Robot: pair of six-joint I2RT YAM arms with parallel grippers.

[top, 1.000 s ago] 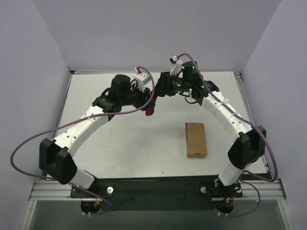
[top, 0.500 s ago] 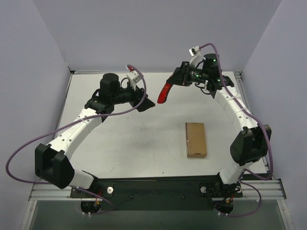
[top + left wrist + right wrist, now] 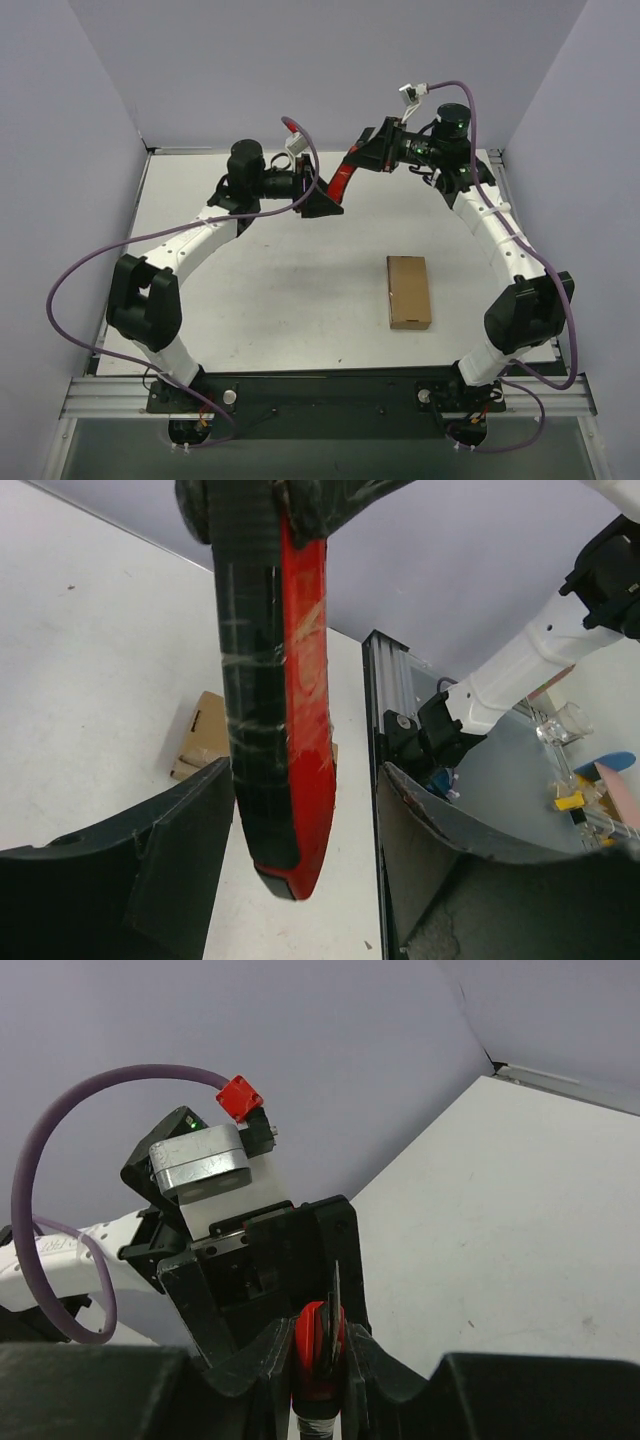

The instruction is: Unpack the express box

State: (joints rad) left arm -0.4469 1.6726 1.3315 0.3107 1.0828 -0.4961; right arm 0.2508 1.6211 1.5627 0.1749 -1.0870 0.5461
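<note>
The right gripper (image 3: 366,158) clamps the utility knife (image 3: 343,180). The left gripper (image 3: 322,205) is released, jaws either side of the knife's free end. Well apart from both, base-side, the express box (image 3: 409,291) lies closed, so unpacking seems unstarted.

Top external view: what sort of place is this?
Probably a lab robot cell: white tabletop boxed in by plain lavender panels, left arm and right arm bolted to an aluminium rail at its near edge.

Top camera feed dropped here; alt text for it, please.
The right gripper holds a red-and-black utility knife above the far side of the table, its free end at the left gripper, jaws open. The brown express box lies flat nearer the arms' bases.
</note>
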